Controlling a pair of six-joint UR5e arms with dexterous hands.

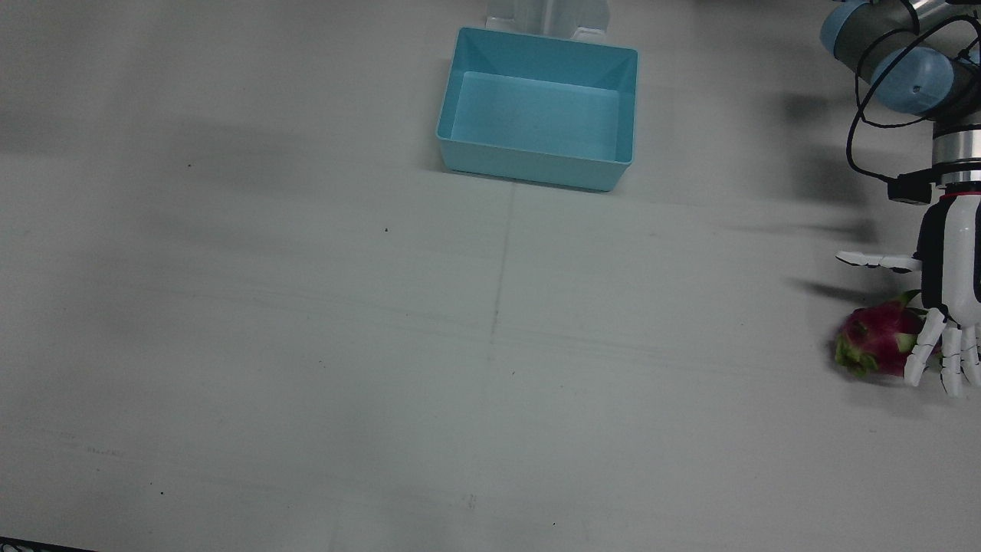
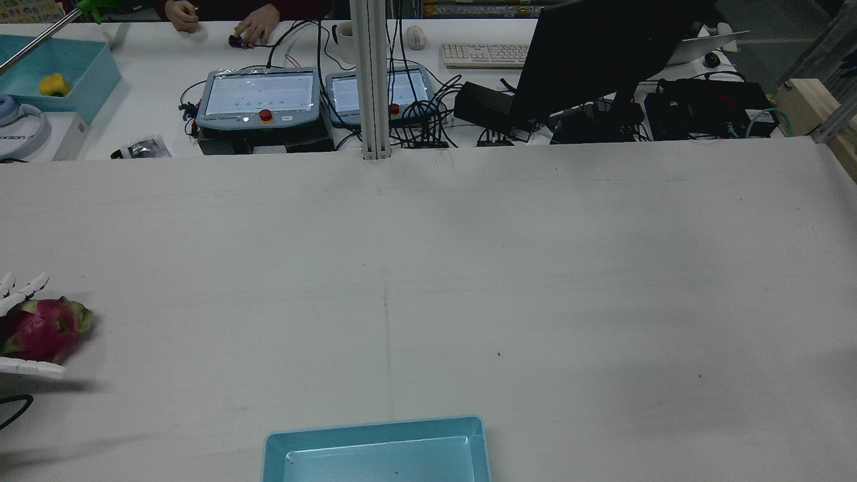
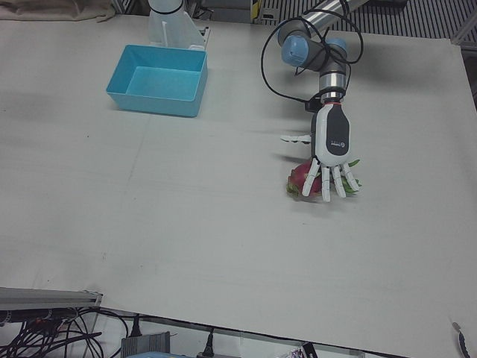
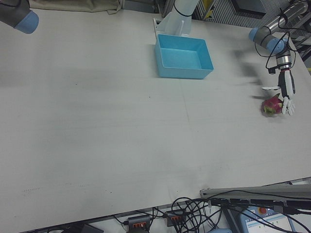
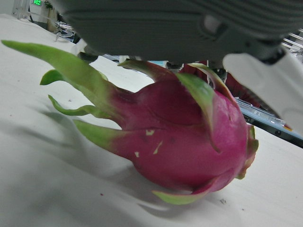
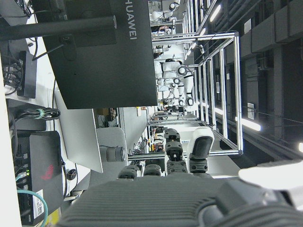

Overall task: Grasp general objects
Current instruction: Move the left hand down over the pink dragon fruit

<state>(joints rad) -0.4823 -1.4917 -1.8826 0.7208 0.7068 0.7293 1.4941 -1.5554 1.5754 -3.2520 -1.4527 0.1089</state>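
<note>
A pink dragon fruit (image 1: 874, 337) with green scales lies on the white table at the robot's far left, also seen in the rear view (image 2: 43, 328) and close up in the left hand view (image 5: 180, 142). My left hand (image 1: 950, 291) hangs palm-down over it, open. Its fingers (image 1: 931, 353) lie along one side of the fruit and its thumb (image 1: 874, 261) sticks out on the other side. The left-front view shows the same hand (image 3: 332, 145) right above the fruit (image 3: 302, 179). My right hand (image 6: 180, 189) shows only in its own view, fingers extended, holding nothing.
A light-blue bin (image 1: 529, 165) stands empty near the robot's side of the table's middle, well away from the fruit. Beyond the table's far edge are teach pendants (image 2: 258, 97), cables, a dark monitor (image 2: 602, 53) and a person's hands (image 2: 254, 30).
</note>
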